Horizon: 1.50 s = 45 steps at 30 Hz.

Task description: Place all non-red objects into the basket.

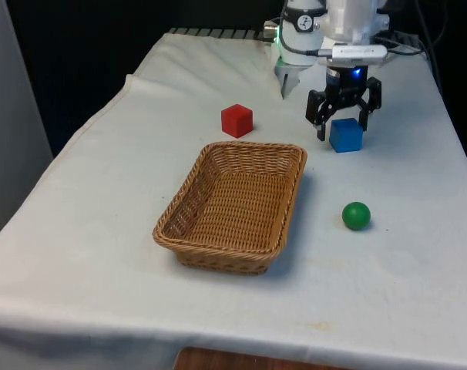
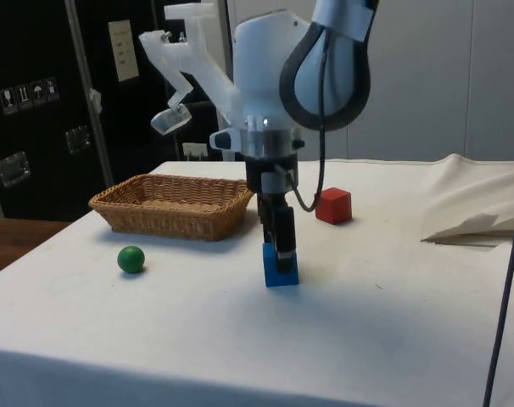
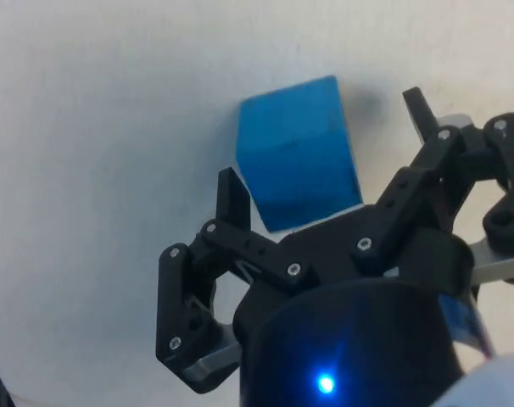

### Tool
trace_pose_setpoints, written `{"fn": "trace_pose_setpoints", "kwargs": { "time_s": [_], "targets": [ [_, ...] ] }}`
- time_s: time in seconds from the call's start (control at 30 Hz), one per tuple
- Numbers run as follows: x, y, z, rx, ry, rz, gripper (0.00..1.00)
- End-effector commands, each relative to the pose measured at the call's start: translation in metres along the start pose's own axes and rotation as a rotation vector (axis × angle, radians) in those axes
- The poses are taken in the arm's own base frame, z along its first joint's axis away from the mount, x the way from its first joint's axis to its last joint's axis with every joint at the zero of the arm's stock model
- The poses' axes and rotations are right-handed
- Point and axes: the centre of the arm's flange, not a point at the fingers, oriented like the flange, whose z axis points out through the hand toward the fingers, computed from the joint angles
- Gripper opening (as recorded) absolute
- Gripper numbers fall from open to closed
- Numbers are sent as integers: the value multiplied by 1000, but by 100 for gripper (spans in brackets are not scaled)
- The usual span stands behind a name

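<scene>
Your basket holds nothing yet; the released pincer straddles the blue cube, green ball waiting beside the basket.

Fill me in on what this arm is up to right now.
The arm is going for the blue cube. Its gripper is down over the cube with the fingers open, one on each side, not yet closed on it. The cube sits on the white cloth. The wicker basket has nothing in it, the green ball lies on the cloth beside it, and the red cube sits beyond the basket, apart from it. Nothing has been put away yet.
</scene>
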Motion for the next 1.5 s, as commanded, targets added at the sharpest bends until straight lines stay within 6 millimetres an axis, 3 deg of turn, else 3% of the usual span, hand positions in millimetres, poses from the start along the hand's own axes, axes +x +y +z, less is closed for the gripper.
{"fn": "trace_pose_setpoints", "kwargs": {
  "time_s": [0.0,1.2,1.27,1.33,1.37,1.4,1.43,1.47],
  "targets": [
    [3,-3,0,16,16,1,100],
    [-8,11,8,0,-12,63,100],
    [-8,11,8,0,-13,64,89],
    [-7,12,10,-3,-17,59,67],
    [-8,11,8,0,-12,65,67],
    [-9,11,8,0,-13,65,56],
    [-9,11,8,0,-13,65,33],
    [-9,11,8,0,-13,66,17]
  ]
}}
